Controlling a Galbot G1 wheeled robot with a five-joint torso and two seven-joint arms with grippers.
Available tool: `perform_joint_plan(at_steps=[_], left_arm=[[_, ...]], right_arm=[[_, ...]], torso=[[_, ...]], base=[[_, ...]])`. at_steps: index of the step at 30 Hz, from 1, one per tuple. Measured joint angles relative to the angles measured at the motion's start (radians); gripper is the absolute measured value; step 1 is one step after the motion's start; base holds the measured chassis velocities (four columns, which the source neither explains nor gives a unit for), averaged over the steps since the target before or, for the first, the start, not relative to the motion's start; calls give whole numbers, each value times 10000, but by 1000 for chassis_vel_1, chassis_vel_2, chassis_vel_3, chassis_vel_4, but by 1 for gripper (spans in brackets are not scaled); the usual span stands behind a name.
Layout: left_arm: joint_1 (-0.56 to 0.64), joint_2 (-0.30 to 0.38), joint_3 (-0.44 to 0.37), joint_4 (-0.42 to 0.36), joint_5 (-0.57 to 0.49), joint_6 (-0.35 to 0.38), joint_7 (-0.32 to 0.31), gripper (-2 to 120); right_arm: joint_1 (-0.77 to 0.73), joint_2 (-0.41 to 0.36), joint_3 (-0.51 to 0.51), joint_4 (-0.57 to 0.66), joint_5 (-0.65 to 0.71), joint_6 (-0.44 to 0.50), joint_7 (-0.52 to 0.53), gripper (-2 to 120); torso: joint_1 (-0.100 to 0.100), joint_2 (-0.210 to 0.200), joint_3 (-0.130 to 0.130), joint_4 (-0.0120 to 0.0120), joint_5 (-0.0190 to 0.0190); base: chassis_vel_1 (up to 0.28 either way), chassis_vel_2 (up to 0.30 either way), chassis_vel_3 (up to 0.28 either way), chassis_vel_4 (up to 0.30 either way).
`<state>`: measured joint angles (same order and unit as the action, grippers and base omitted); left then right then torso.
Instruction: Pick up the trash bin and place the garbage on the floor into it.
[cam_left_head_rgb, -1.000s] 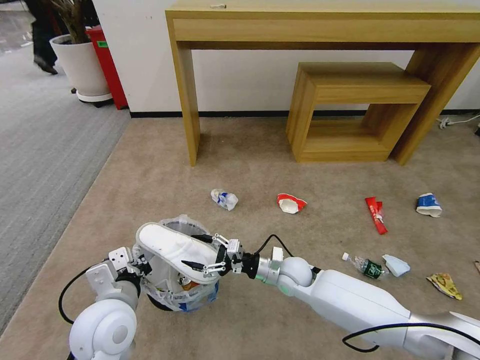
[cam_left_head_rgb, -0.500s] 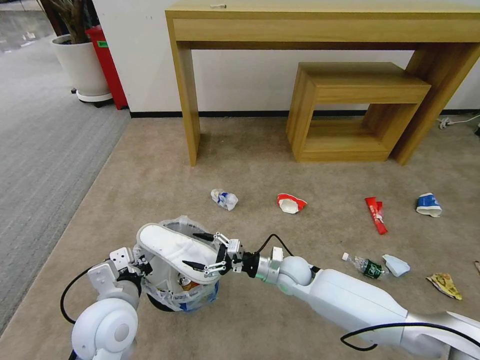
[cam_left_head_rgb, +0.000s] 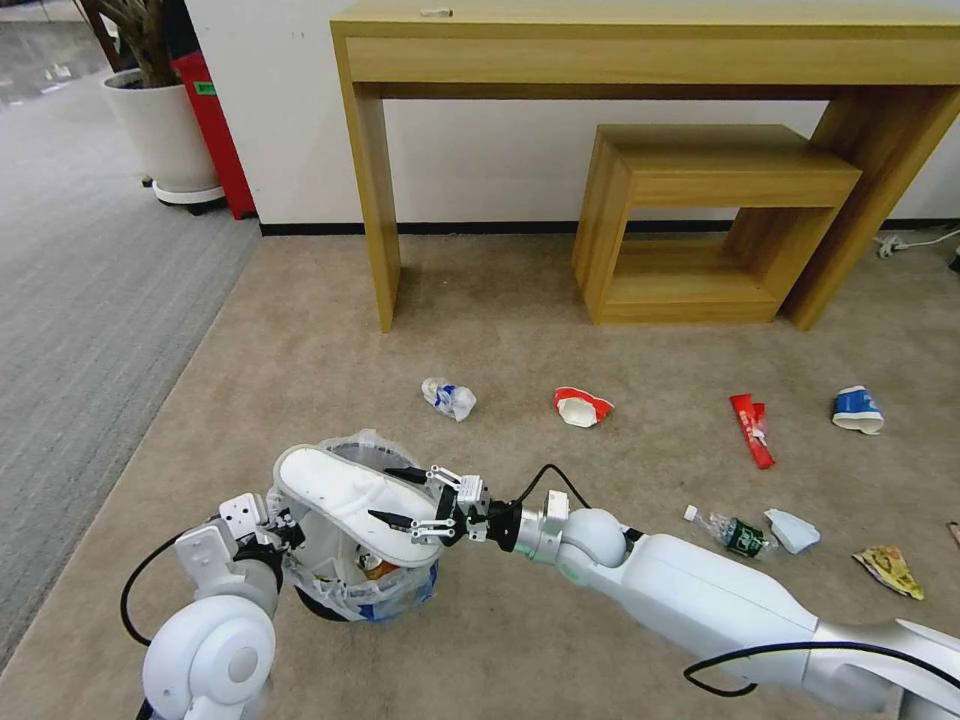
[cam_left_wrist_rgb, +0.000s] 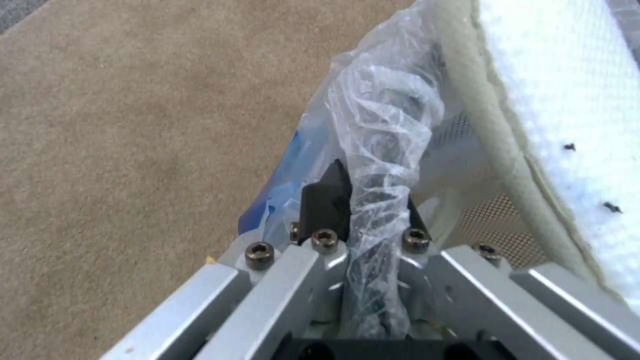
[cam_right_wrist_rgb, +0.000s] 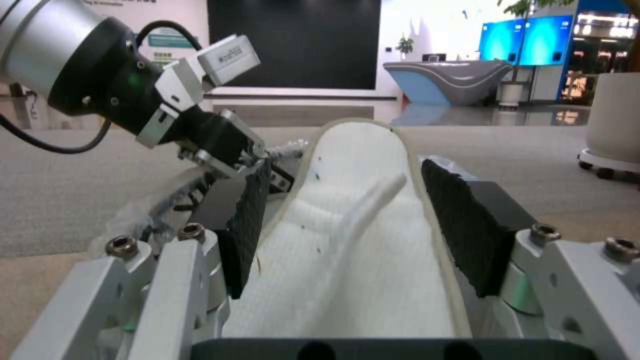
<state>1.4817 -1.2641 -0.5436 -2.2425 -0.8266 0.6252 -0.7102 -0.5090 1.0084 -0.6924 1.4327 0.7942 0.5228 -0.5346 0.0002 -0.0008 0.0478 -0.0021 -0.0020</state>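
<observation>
Head view: the white slipper (cam_left_head_rgb: 345, 495) lies across the mouth of the trash bin (cam_left_head_rgb: 350, 590), with the right gripper (cam_left_head_rgb: 405, 497) spread open around its end. A bottle (cam_left_head_rgb: 742, 536) and cups sit on the floor (cam_left_head_rgb: 560, 330).

Left wrist: left gripper (cam_left_wrist_rgb: 363, 200) is clenched on the bin's bagged rim.

Right wrist: the pads (cam_right_wrist_rgb: 470, 225) flank the slipper loosely. Perched like that, it could slide off.
</observation>
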Motion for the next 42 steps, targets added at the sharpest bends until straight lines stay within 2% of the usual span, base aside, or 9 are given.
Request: perform_joint_plan(at_steps=[11,18,20,23,28,35,37,40,42], left_arm=[[-36,51,-77,-39,-113,-4,-5,1],[-64,56,-90,-67,-158,-4,-18,1],[-69,55,-90,-66,-160,-4,-20,1],[-108,52,-83,-67,-172,-4,-26,1],[-111,48,-69,-73,-175,-4,-29,1],[-120,24,-69,-54,-174,-4,-30,1],[-140,17,-75,29,-168,-4,-27,1],[-150,4,-70,76,-160,-4,-25,1],[-157,-8,-50,107,-146,-8,-20,1]], right_arm=[[-35,-74,47,3,-52,4,-2,58],[-26,-53,55,-76,-105,40,-3,43],[-21,-50,56,-84,-110,41,-4,42],[-9,-29,56,-150,-167,69,-17,33],[23,-17,39,-224,-178,69,-29,32],[21,-60,105,-230,-102,78,-25,37],[-52,-89,315,-78,-5,75,6,47],[-110,-99,476,31,-2,55,41,54],[-166,-135,670,187,-4,-6,134,65]], torso=[[0,0,0,0,0],[-1,0,0,0,0],[0,0,0,0,-1],[0,0,0,0,0],[-1,0,0,0,0],[-1,0,0,0,0],[0,0,0,0,0],[0,0,0,0,0],[-1,0,0,0,0]], base=[[0,0,0,0],[0,0,0,0],[0,0,0,0],[0,0,0,0],[0,0,0,0],[0,0,0,0],[0,0,0,0],[0,0,0,0],[0,0,0,0]])
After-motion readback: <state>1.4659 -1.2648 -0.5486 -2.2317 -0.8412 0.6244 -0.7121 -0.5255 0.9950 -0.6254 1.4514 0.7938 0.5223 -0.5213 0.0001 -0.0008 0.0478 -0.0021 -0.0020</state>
